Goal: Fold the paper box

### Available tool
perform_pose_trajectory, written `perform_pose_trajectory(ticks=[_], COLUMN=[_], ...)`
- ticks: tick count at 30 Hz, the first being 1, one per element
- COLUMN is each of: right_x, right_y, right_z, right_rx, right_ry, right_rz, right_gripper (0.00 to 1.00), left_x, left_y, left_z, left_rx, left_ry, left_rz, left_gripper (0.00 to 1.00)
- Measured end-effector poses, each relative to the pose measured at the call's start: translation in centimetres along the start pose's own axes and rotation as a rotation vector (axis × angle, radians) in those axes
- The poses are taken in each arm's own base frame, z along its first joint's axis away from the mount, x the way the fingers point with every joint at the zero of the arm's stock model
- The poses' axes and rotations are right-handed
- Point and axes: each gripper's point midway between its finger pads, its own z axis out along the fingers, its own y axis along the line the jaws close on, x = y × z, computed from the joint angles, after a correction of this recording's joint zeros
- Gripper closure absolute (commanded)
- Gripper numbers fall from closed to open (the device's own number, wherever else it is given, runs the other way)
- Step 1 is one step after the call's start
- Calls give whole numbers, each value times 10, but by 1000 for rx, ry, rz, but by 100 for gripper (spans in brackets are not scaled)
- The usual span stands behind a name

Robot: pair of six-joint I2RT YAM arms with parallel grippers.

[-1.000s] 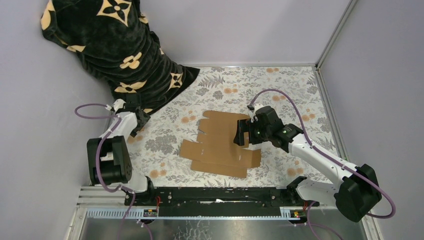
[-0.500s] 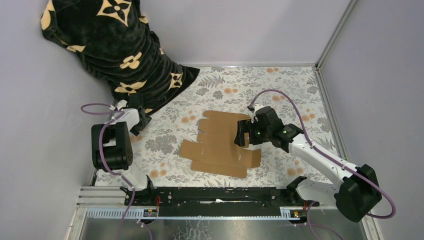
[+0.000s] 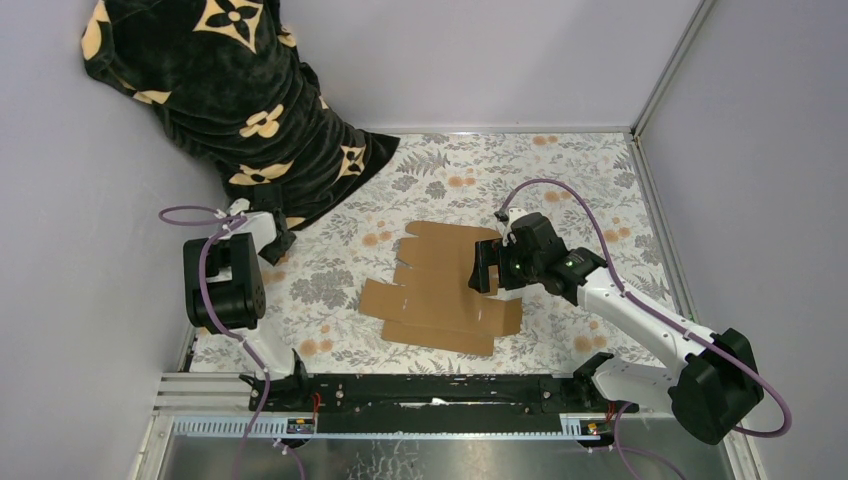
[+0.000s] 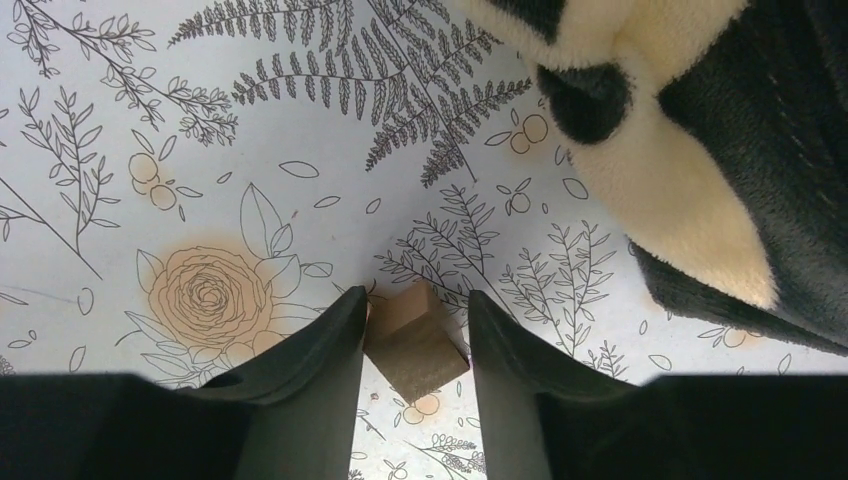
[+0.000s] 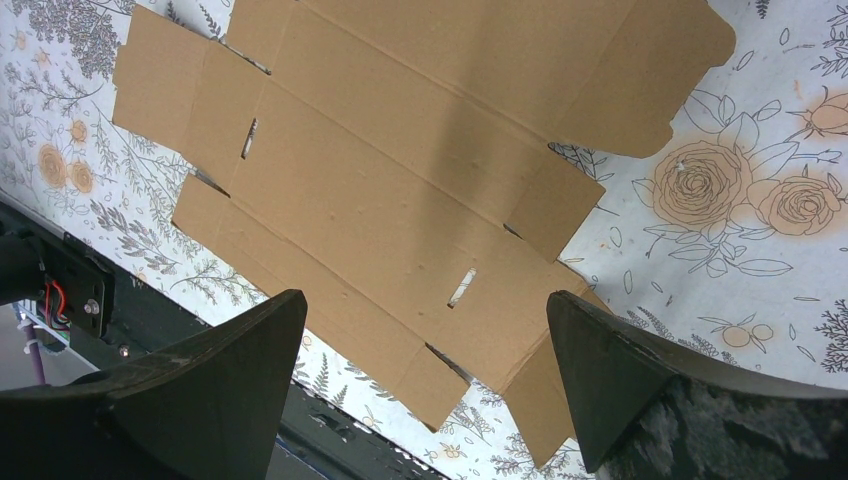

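The paper box (image 3: 440,290), a flat die-cut sheet of plain brown cardboard with creased panels, side flaps and two small slots, lay unfolded near the middle of the white tablecloth (image 3: 560,170) printed with grey ferns and orange roses. The right gripper (image 3: 485,270) hung just above the sheet's right end, with its two dark fingers spread as wide as they go. From the right wrist camera, the paper box (image 5: 400,180) filled the gap between those fingers, and neither finger of the right gripper (image 5: 425,300) touched it.

The left gripper (image 3: 272,242) was well apart from the sheet, at the left edge of the cloth, just beside the black plush blanket (image 3: 230,100) with cream flower motifs. In the left wrist view, a small brown cardboard-coloured block (image 4: 415,345) sat on the cloth between the half-closed fingers of the left gripper (image 4: 417,295). The left finger (image 4: 320,370) lay against the block. I could not tell whether the other finger touched it too, or whether the block was pinched. A fold of the blanket (image 4: 720,130) lay close ahead on the right.
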Motion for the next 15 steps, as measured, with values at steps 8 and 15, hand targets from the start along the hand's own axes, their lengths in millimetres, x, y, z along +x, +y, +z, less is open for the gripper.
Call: perform_pose_trajectory(ticks=[8, 15], right_x=[1, 2], right_y=[-1, -2], right_z=[2, 4], right_rx=[3, 10], right_ry=[6, 13], right_rz=[1, 3], right_gripper=[0, 1], left_x=[0, 10], left_y=[-3, -17], left_z=[0, -6], left_rx=[14, 57], left_ry=[2, 15], left_rz=[-1, 29], left_gripper=[66, 67])
